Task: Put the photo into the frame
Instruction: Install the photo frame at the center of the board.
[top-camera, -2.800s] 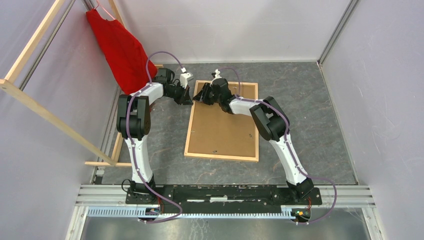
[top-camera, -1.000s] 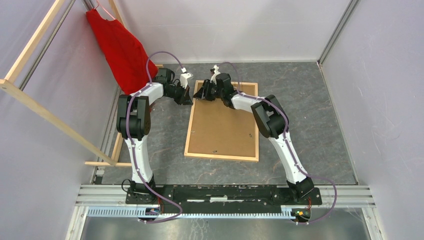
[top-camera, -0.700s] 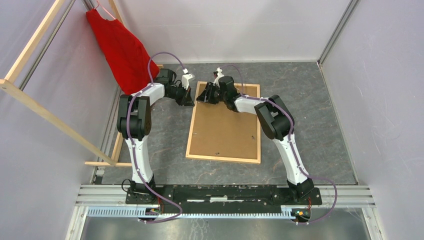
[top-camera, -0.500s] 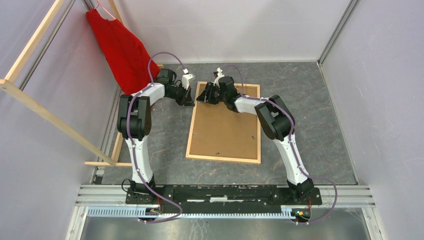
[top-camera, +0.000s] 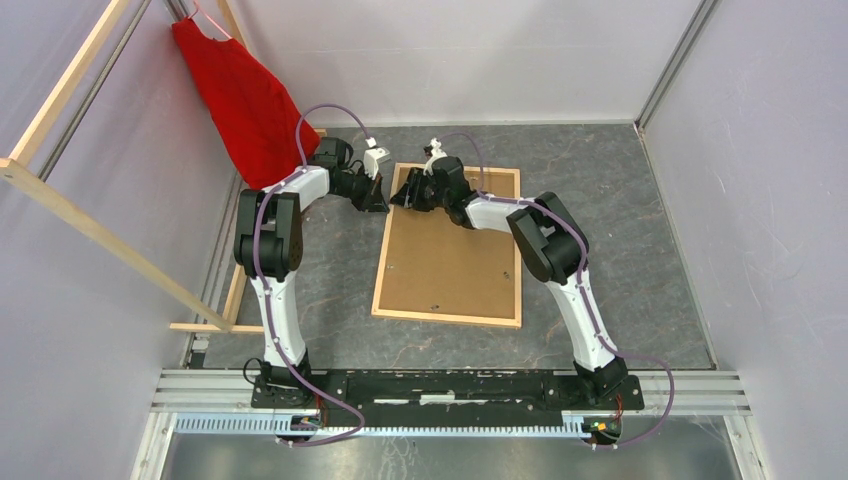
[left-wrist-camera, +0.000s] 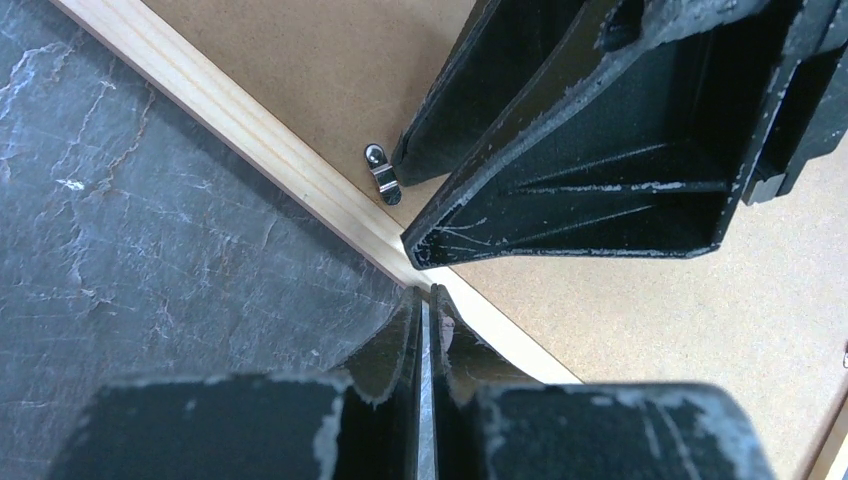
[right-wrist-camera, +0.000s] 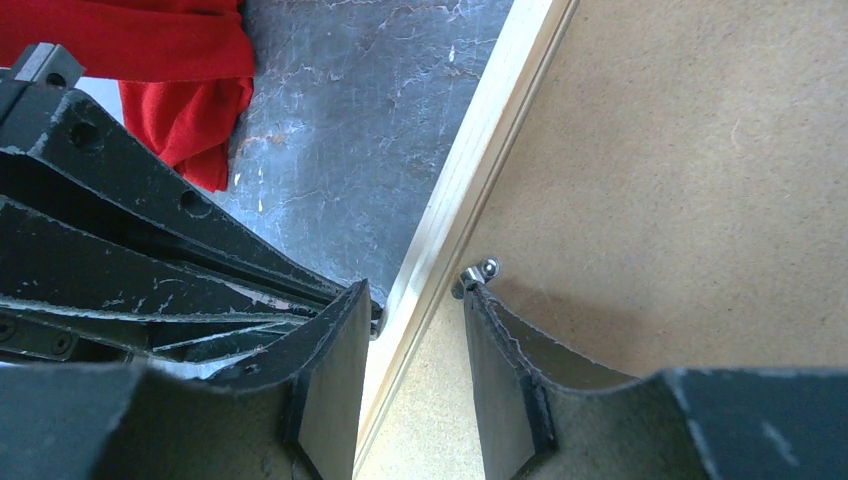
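Note:
The frame lies face down on the grey table, its brown backing board up. The photo is hidden. My left gripper is shut and empty, its tips at the outer edge of the frame's left rail near the far corner. My right gripper is open and straddles that rail: in the right wrist view one finger is outside the frame, the other on the board against a small metal turn clip. The clip also shows in the left wrist view.
A red cloth hangs from a wooden rack at the far left, its hem close to the left arm. Grey walls close in the table on three sides.
The frame has slid slightly to the right. My right gripper moved a little to the right, then back left onto the rail by the clip. The left gripper has hardly moved.

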